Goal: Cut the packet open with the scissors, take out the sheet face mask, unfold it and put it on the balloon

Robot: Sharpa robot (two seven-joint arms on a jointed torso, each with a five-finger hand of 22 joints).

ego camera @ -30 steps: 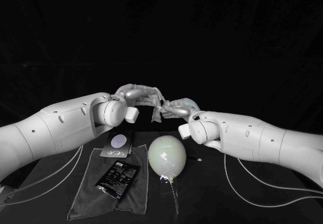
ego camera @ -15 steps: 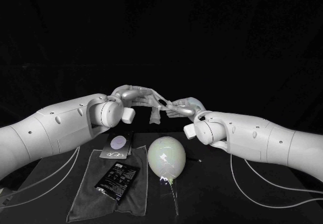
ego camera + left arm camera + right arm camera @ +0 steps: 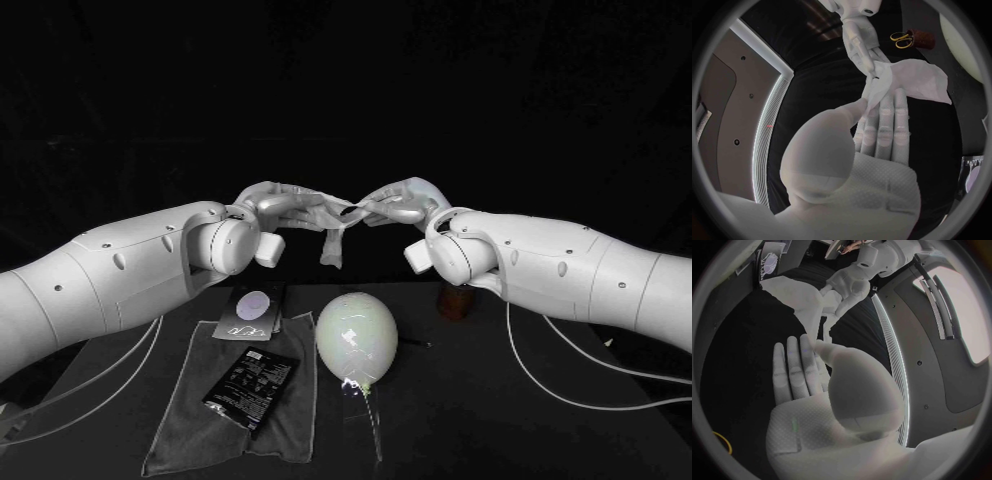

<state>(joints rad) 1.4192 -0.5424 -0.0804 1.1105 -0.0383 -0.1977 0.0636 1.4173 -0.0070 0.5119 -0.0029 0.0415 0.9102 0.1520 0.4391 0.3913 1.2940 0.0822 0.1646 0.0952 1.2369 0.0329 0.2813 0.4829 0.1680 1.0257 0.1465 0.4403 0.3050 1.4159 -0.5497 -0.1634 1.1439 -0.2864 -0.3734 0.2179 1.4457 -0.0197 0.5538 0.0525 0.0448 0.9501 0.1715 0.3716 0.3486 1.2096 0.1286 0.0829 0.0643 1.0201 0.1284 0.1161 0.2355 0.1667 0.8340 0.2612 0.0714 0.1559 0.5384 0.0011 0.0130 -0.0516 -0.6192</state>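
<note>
— What is lying on the black table (image 3: 562,430)?

— A grey cloth (image 3: 180,425) is lying flat on it, toward the left in the head view, with its long side running away from the camera.

— Is anything standing there?

— A small brown cup (image 3: 456,299) is standing upright farther back and to the right, well apart from the cloth. The cup (image 3: 924,37) is also showing in the left wrist view. A black backdrop (image 3: 346,80) is hanging behind it all.

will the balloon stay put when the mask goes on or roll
The balloon lies on its side, smooth and egg-shaped with nothing visibly bracing it, so a sideways nudge would probably roll it. It likely weighs little, so even the limp sheet face mask dragging across could shift it.
</note>
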